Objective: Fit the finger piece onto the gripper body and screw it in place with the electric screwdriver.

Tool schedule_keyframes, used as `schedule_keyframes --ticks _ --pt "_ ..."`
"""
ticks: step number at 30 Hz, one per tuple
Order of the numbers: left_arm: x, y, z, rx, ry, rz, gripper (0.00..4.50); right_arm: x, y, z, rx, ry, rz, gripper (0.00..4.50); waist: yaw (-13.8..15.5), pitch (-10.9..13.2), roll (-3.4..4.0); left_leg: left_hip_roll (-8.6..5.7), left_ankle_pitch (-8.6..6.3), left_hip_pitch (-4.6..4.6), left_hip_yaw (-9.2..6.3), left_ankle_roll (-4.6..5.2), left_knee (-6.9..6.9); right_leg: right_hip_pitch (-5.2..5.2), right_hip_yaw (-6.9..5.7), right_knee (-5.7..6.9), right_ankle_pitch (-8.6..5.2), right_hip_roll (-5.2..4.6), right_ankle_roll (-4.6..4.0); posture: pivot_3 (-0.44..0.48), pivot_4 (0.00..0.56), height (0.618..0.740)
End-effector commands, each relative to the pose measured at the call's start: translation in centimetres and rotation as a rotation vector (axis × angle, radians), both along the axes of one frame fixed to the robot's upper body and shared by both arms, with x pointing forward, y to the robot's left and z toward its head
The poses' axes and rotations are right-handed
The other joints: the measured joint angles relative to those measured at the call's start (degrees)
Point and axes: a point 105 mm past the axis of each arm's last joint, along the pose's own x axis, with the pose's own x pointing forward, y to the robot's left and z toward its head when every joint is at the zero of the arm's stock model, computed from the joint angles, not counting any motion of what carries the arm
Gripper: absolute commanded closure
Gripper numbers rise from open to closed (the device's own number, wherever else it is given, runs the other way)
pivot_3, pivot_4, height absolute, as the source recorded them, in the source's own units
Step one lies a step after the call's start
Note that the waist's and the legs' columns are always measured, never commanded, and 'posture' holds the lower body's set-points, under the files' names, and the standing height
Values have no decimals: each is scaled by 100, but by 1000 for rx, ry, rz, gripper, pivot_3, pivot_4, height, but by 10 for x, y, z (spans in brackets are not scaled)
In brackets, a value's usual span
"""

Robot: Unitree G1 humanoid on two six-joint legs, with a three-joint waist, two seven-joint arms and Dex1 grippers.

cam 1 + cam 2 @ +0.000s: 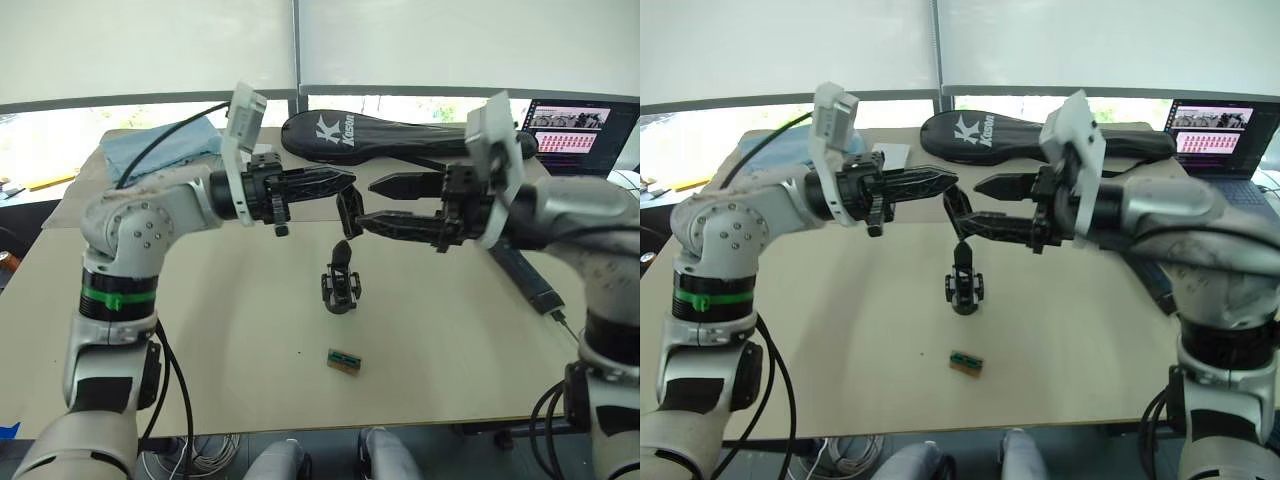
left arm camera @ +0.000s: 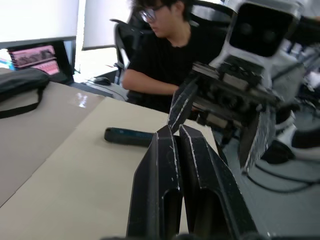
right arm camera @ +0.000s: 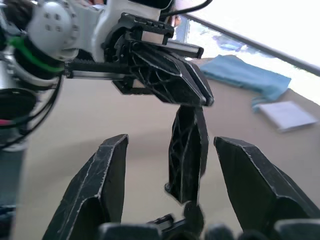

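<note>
Right wrist view: left end effector [image 3: 202,100] pinches the finger piece [image 3: 187,150] by its top, hanging between the spread right end effector [image 3: 172,192] fingers. Piece appears light and rigid; grip its flat sides. Gripper body [image 1: 340,285] stands on the bench [image 1: 250,340].

My finger piece [image 1: 349,211] and gripper body [image 1: 340,282]: black. Small block [image 1: 344,361] green-and-tan. Cloth [image 1: 160,146] light blue. Table [image 1: 240,330] beige.

left gripper [image 1: 948,189] — pinching finger piece [image 1: 958,213] aloft | right gripper [image 1: 985,205] — open beside it | gripper body [image 1: 962,284] below on table [image 1: 840,340]
</note>
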Motion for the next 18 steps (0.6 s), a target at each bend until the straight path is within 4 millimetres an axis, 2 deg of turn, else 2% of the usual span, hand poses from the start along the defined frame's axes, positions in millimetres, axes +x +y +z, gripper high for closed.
schedule_keyframes --ticks 1,13,18 --pt "-10 -4 7 44 -79 -112 4500 -2 2 6 17 106 65 1449 -8 0 0 1 0 -1 0 0 -3 -1 1 -1 0 -1 0 0 150 736" --pt "-8 -10 14 31 -100 -151 4500 5 15 -4 7 125 116 1449 -20 0 0 -2 0 -50 -2 1 20 -41 -1 11 1 -11 0 0 150 736" --pt "-11 -11 14 28 -95 -162 4500 8 18 -6 1 117 125 2999 -27 0 0 -1 0 -50 -2 1 20 -44 -1 13 1 -10 0 0 150 736"
